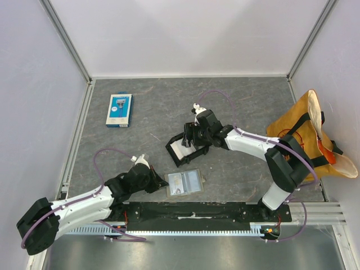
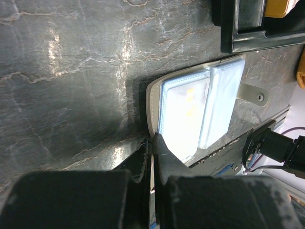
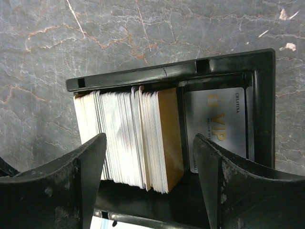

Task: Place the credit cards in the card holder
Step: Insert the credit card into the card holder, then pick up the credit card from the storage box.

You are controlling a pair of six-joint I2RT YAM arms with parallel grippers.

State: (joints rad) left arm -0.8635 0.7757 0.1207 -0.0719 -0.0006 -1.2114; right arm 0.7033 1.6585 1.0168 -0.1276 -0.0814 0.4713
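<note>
Right tool, spread wide, hangs over the credit cards in a black tray; left tool, pressed together, has the card holder at 3 o'clock.

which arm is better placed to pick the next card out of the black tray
Right. The right gripper hangs open over the credit cards in the black tray, fingers spread wide above the stack. The left gripper is shut on the card holder at its edge, away from the tray.
</note>
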